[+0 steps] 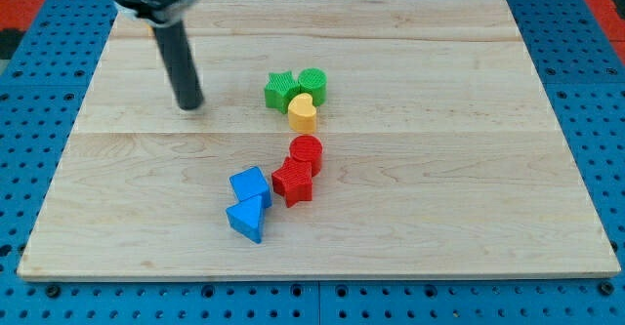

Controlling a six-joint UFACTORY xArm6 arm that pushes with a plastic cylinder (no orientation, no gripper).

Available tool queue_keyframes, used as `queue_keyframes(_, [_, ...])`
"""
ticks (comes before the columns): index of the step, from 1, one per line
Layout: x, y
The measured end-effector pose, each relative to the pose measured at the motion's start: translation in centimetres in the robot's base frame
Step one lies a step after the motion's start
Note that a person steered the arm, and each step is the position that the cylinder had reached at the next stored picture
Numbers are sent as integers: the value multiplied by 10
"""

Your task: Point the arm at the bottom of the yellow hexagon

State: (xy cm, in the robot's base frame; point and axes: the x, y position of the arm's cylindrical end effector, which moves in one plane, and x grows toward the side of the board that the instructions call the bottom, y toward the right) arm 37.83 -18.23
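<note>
Wooden board (469,218) on a blue pegboard, dark rod (179,57) upright near the view's top-left corner. My tip (189,106) resting on bare wood, touching no block; no jaws here to open or close, just a blunt rod end.

Well off to the view's right of my tip, roughly level with it: a yellow heart-shaped block (303,112), not the hexagon. Pressed against it on the far side, a green star-shaped block (280,91) and a green round block (312,82).

Farther toward the view's bottom and right of my tip: a red round block (306,153) touching a red star-like block (292,182), then a blue cube-like block (250,186) touching a blue wedge (246,220).

Yellow hexagon likely light, rigid plastic, apt to slide easily on smooth wood at any nudge. No grasp wanted: best spot probably the open wood just below its near edge, at the board's top left, approached without contact.
</note>
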Motion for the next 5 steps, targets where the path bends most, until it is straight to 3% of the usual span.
queue_keyframes(1, [-54, -60])
queue_keyframes(3, [-172, -83])
queue_keyframes(4, [-177, -57])
queue_keyframes(5, [-150, -21])
